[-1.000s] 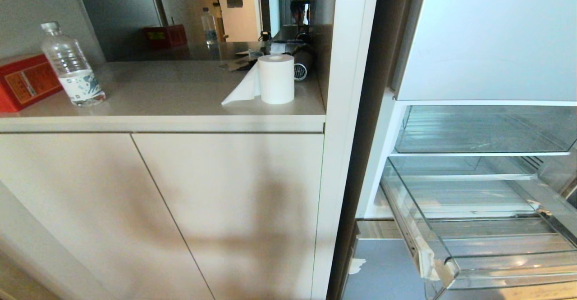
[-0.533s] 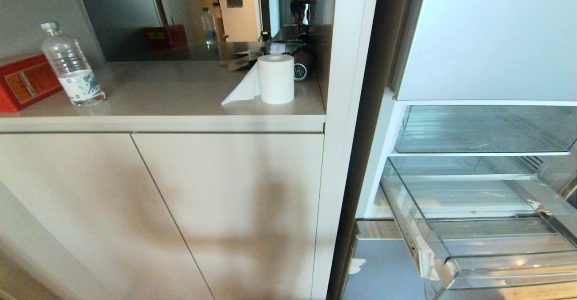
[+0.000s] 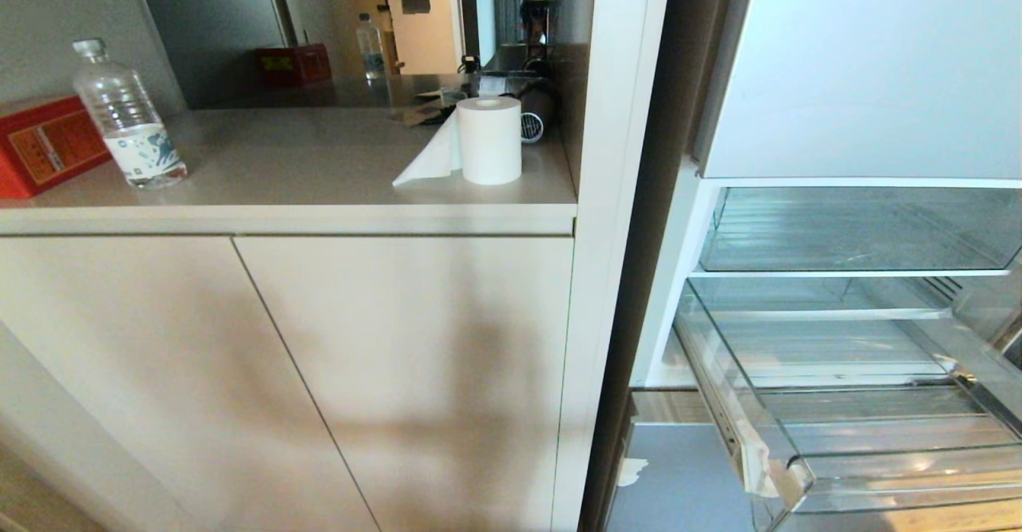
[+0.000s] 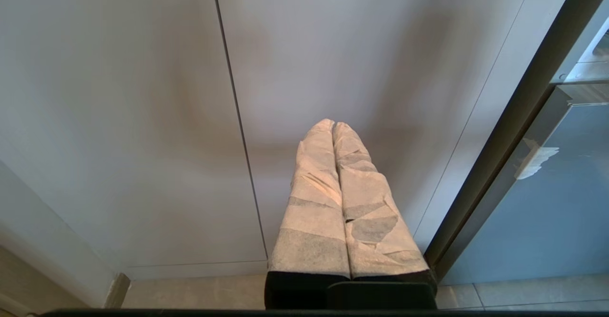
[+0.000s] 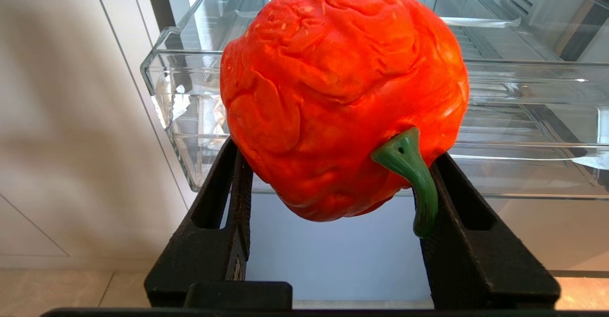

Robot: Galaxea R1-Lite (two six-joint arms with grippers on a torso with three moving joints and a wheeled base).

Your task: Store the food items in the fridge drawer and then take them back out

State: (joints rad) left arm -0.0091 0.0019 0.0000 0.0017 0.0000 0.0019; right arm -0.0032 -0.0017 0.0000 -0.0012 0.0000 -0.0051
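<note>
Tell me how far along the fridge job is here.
Done: the fridge drawer is pulled out, nothing visible in it. In hand: the right gripper grips the orange-red food item in front of the drawer. Left: placing it inside, then removing it. The left gripper hangs shut by the cabinet door.

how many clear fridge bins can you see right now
2: the fridge drawer, pulled out at the bottom with nothing visible inside, and a shorter clear bin on the shelf above it. Others may lie out of view.
</note>
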